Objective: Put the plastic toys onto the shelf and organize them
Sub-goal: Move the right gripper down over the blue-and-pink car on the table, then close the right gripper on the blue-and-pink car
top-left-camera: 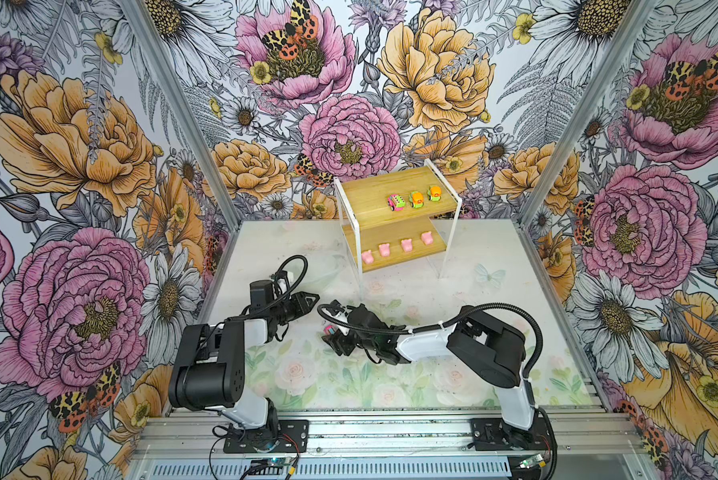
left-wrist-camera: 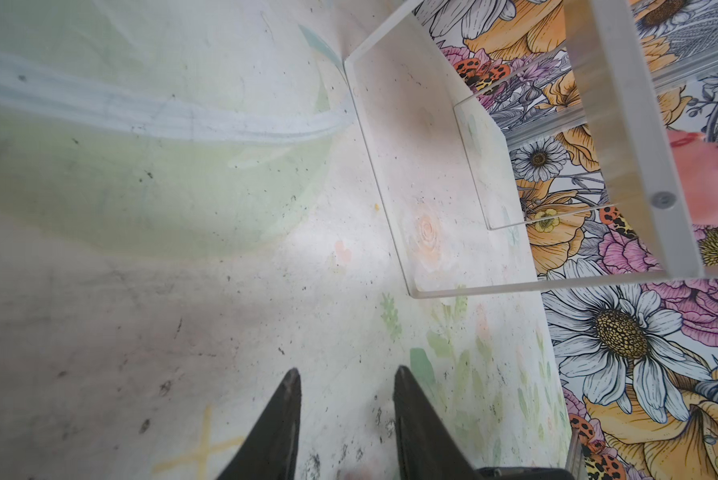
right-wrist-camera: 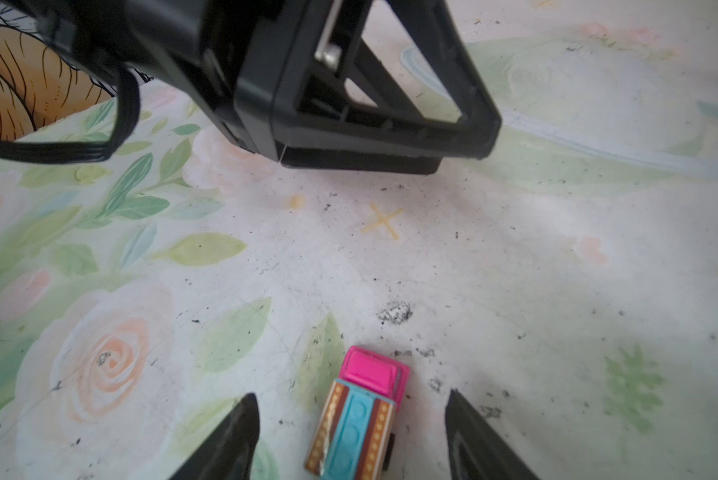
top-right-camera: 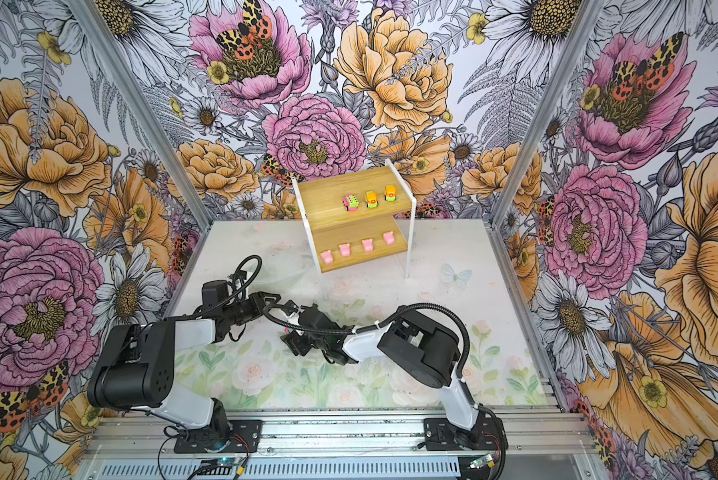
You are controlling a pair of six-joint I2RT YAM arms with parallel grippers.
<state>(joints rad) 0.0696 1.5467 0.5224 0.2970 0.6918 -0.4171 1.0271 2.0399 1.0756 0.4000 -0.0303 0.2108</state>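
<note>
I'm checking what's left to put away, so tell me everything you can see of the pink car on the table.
The pink car looks like glossy plastic: a bright pink hood, a blue roof panel edged with brown and orange stripes, one dark wheel showing. It sits upright on the table, touching nothing else. The right gripper is open, its fingers either side of it, apart.

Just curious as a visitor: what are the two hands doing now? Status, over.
Right hand open, straddling pink car on table. Left hand nearby, slightly open, empty. Shelf holds three cars, four pigs. Nothing blocking.
</note>
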